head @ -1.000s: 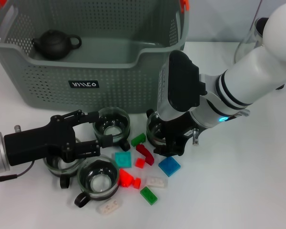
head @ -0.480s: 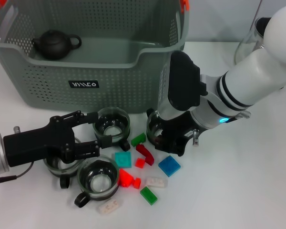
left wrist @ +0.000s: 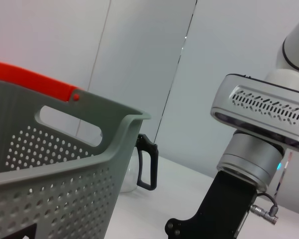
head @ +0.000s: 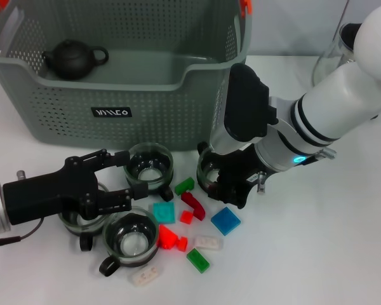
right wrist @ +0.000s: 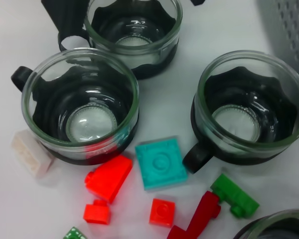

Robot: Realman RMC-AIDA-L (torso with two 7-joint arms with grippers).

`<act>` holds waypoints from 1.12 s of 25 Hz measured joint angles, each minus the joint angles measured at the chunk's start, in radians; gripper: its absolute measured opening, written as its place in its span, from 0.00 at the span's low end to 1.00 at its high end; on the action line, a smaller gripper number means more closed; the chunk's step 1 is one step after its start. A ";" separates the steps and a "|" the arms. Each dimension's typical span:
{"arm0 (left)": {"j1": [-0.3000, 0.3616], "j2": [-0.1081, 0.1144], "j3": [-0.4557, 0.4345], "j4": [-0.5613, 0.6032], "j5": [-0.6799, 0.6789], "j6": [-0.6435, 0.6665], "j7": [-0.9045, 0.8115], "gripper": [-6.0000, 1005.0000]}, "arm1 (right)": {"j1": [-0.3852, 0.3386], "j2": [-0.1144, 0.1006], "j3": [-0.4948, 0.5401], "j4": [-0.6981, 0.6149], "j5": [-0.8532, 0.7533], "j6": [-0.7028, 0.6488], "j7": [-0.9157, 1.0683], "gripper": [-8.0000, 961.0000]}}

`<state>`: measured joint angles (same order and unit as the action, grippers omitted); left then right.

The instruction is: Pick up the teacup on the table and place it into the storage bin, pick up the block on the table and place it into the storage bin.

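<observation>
The big grey-green plastic storage bin with holes [head: 114,95] stands at the far left of the white surface [head: 317,241]. A small dark teapot [head: 73,59] sits inside it, at its far left.

In front of the bin are glass teacups with black bases. The left hand [head: 117,178], black, has its two fingers spread wide in the air, above and short of one glass teacup [head: 150,166] just in front of the bin. The fingers do not squeeze it, and the cup sits on the surface. A second glass teacup [head: 131,238] stands nearer, and a third one [head: 76,219] is partly hidden under the left arm.

The right hand [head: 232,187] comes down from the right over a fourth glass teacup [head: 206,173] near the bin's right corner. Its fingers are hidden behind the wrist, so I cannot tell how open they are; it may be around the cup.

Small plastic blocks lie between and near the cups: a teal flat square block [head: 163,211], a blue square block [head: 225,220], a green block [head: 184,185], a curved red block [head: 193,204] and a white block [head: 145,275]. All are on the surface, outside the bin.
</observation>
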<state>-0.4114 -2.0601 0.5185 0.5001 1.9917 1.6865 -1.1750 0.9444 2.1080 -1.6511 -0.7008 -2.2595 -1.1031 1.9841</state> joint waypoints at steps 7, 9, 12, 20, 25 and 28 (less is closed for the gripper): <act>0.004 0.002 0.003 0.000 0.001 0.006 0.000 0.84 | -0.078 -0.008 0.021 -0.140 0.006 -0.106 0.022 0.08; 0.005 0.001 0.004 0.000 0.002 0.007 0.000 0.84 | -0.113 -0.010 0.040 -0.199 0.004 -0.148 0.029 0.08; 0.005 0.002 0.005 0.000 0.002 0.020 0.000 0.84 | -0.161 -0.012 0.089 -0.294 0.003 -0.249 0.033 0.08; 0.012 0.002 0.006 0.002 0.003 0.041 0.000 0.84 | -0.239 -0.009 0.203 -0.521 0.024 -0.520 0.084 0.08; 0.020 0.007 0.006 0.005 0.003 0.056 0.004 0.84 | -0.249 -0.010 0.275 -0.679 0.070 -0.638 0.145 0.08; 0.025 0.009 0.006 0.006 0.003 0.067 0.015 0.84 | -0.218 -0.010 0.348 -0.749 0.118 -0.679 0.170 0.08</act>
<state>-0.3862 -2.0508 0.5247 0.5058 1.9942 1.7536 -1.1603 0.7266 2.0977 -1.3033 -1.4493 -2.1419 -1.7818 2.1545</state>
